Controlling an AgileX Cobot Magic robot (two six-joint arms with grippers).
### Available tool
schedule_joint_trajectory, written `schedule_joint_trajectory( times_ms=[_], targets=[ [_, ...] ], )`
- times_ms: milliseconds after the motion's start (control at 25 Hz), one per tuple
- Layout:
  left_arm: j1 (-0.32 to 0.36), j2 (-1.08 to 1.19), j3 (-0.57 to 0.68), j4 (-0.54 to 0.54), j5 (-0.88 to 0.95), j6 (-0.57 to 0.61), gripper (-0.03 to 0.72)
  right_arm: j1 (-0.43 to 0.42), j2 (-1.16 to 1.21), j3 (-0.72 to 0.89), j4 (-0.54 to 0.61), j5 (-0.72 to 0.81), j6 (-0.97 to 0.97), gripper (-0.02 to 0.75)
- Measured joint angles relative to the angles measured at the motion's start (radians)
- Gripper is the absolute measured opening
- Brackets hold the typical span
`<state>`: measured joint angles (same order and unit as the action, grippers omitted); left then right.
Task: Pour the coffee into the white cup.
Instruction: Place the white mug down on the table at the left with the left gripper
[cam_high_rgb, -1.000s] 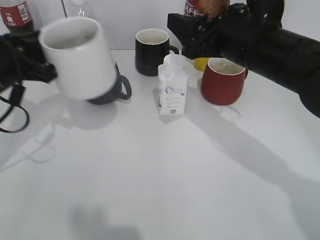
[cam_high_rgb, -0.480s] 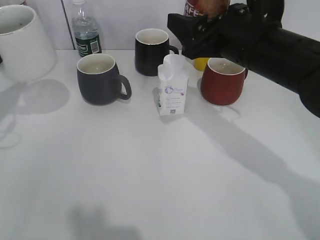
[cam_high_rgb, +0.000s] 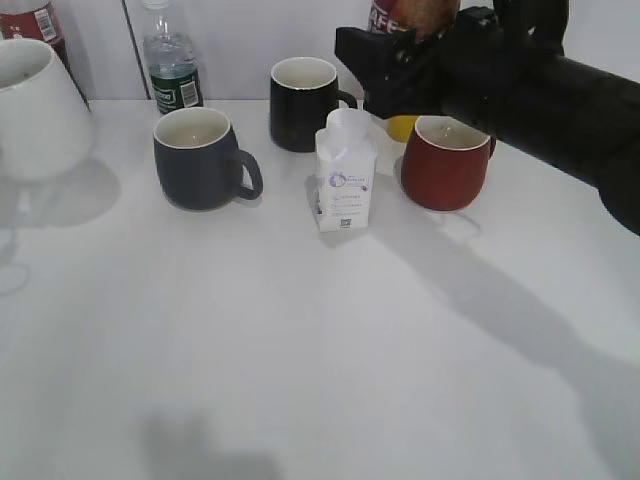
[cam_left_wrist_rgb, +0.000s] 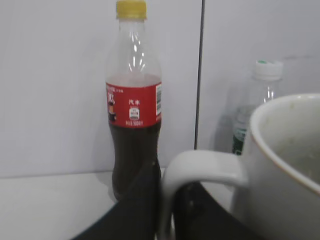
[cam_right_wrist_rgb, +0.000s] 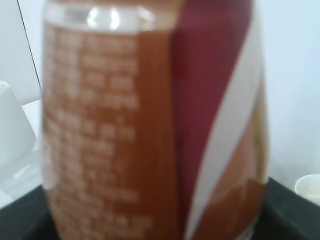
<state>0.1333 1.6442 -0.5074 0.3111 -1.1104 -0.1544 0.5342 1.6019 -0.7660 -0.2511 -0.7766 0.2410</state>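
The right gripper is clamped on the coffee bottle, a brown and red labelled bottle held upright above and behind the red mug; in the right wrist view the bottle fills the frame, blurred, with black pads at its lower corners. The left gripper's dark fingers close on the handle of the white cup, which hangs tilted at the far left edge of the exterior view, well left of the red mug, and looks empty.

Just left of the red mug stands a small white carton, upright. Behind the carton is a black mug, and farther left a grey mug; all three mugs look empty. Behind the grey mug a clear water bottle stands at the wall, and a cola bottle, partly full of dark liquid, is behind the white cup. A yellow object peeks out behind the red mug.

In front of the red mug the white table lies open to its near edge.
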Motion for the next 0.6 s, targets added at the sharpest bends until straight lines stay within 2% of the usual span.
schedule_joint_trajectory(
  times_ms=[600],
  targets=[
    [0.000, 0.244, -0.162, 0.007, -0.019, 0.014, 0.056, 0.000, 0.000, 0.000, 0.000, 0.001, -0.002, 0.528]
  ],
)
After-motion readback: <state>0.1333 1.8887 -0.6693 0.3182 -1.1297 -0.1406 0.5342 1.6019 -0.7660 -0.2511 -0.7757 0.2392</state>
